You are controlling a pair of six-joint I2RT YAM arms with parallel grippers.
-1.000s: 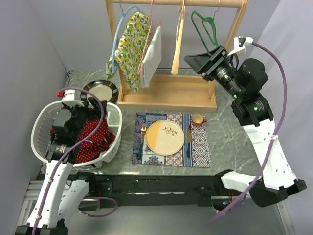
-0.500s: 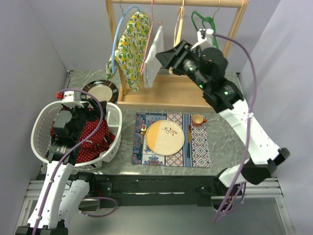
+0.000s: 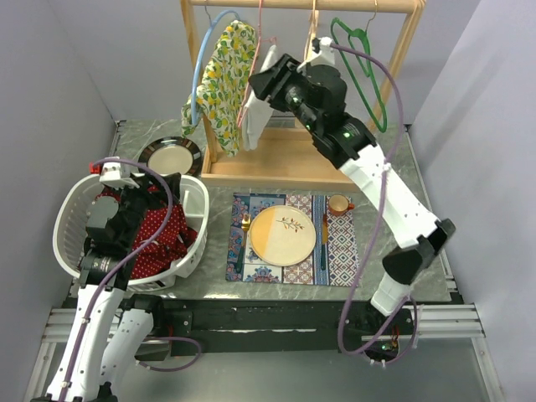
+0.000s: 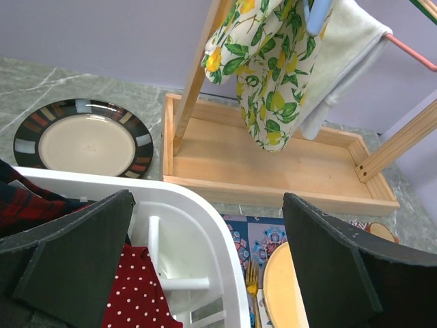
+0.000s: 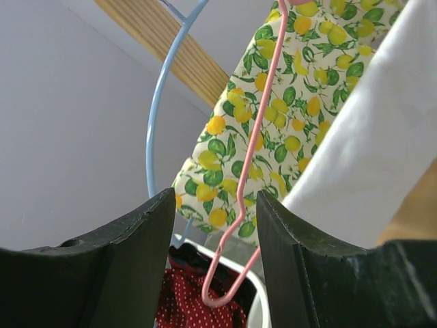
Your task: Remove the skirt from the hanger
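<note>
A wooden rack (image 3: 289, 159) holds a blue hanger (image 3: 198, 63) with a lemon-print garment (image 3: 224, 79) and a pink hanger (image 3: 260, 25) with a pale white garment (image 3: 261, 105). My right gripper (image 3: 261, 79) is open, right at the white garment. In the right wrist view the lower loop of the pink hanger (image 5: 232, 280) hangs between its open fingers (image 5: 215, 201), with the lemon garment (image 5: 273, 116) and white garment (image 5: 382, 150) behind. My left gripper (image 3: 151, 201) is open and empty over the white basket (image 3: 71, 205), also shown in the left wrist view (image 4: 208, 201).
The basket (image 4: 205, 225) holds red polka-dot cloth (image 4: 130, 294). A dark-rimmed plate (image 3: 170, 156) lies behind it. A wooden hanger (image 3: 306, 75) and a green hanger (image 3: 366, 67) hang on the rack. A placemat (image 3: 343, 243) carries a yellow plate (image 3: 283, 236), cutlery and a cup (image 3: 338, 203).
My right arm swung left from the rack's right end, past the green hanger, to the pink hanger and white garment. My left arm shifted slightly over the basket.
</note>
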